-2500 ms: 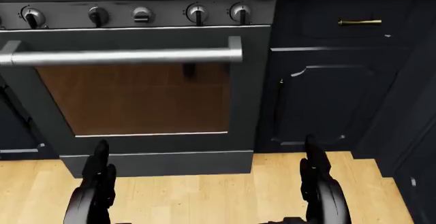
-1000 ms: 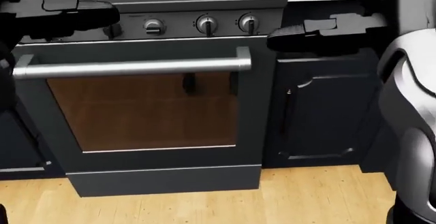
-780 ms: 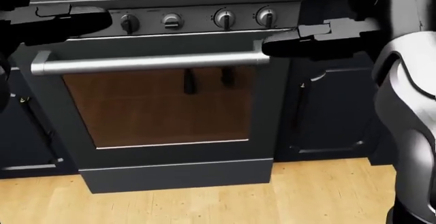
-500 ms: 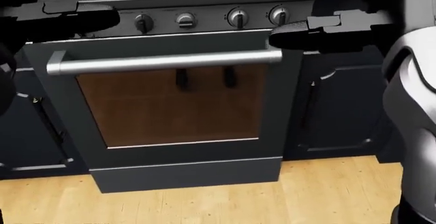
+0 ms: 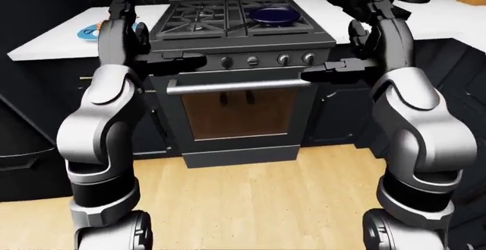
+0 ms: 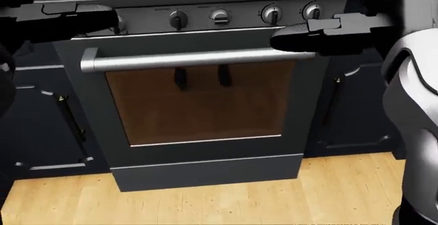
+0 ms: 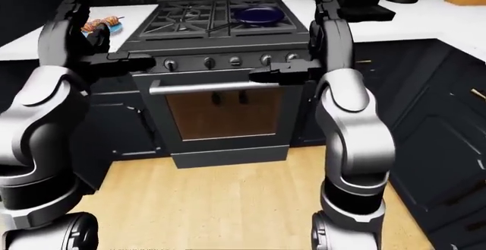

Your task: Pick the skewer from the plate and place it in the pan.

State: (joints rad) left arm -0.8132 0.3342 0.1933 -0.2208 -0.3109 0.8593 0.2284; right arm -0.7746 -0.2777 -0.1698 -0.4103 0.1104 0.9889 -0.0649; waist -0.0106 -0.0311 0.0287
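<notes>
Camera shifted left; oven (image 6: 198,102) now sits right of earlier. Both hands raised, open, empty: left hand (image 5: 121,25), right hand (image 5: 378,25). Skewer (image 7: 102,23) on plate (image 5: 89,32), counter (image 5: 53,42) left; pan (image 5: 272,15) on stove. Approach continuing.

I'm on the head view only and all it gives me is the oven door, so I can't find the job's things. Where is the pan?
Observer: The pan sits on the stove's top right burner in the left-eye view.
Operator: And the skewer?
Observer: The skewer lies on a blue plate on the white counter, left of the stove.
Operator: Is either hand holding anything?
Observer: No. The left hand and the right hand are raised either side of the stove, open and empty.
</notes>
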